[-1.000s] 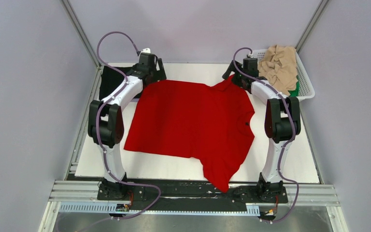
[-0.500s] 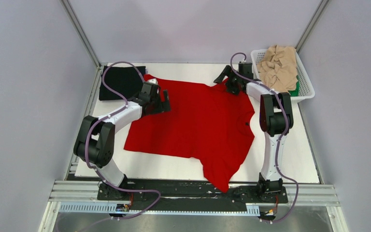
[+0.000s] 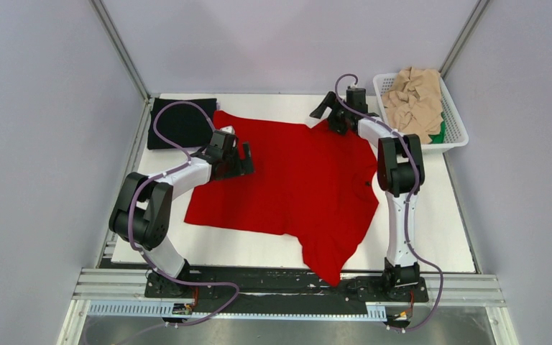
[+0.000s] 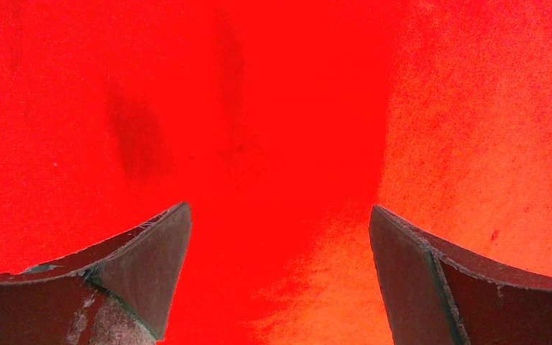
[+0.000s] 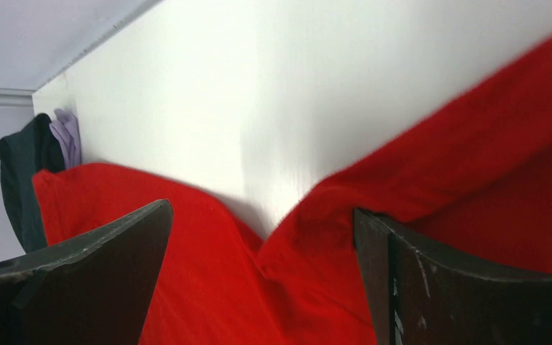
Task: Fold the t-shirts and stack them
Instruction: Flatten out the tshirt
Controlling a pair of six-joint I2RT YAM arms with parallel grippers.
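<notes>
While left tool (image 4: 280,215) gapes, red t-shirt (image 4: 287,93) spreads directly beneath.

I've pulled my left tool (image 3: 238,154) back from the far left corner of the tabletop (image 3: 223,246) toward me. It now hangs over the left part of the red t-shirt (image 3: 295,180), and in the last half second it only crept a little nearer. That move uncovered the black t-shirt (image 3: 178,126) and the far left corner of the red one. My right tool (image 3: 329,111) has slid left along the red one's far edge, with its elbow swung inward.
</notes>
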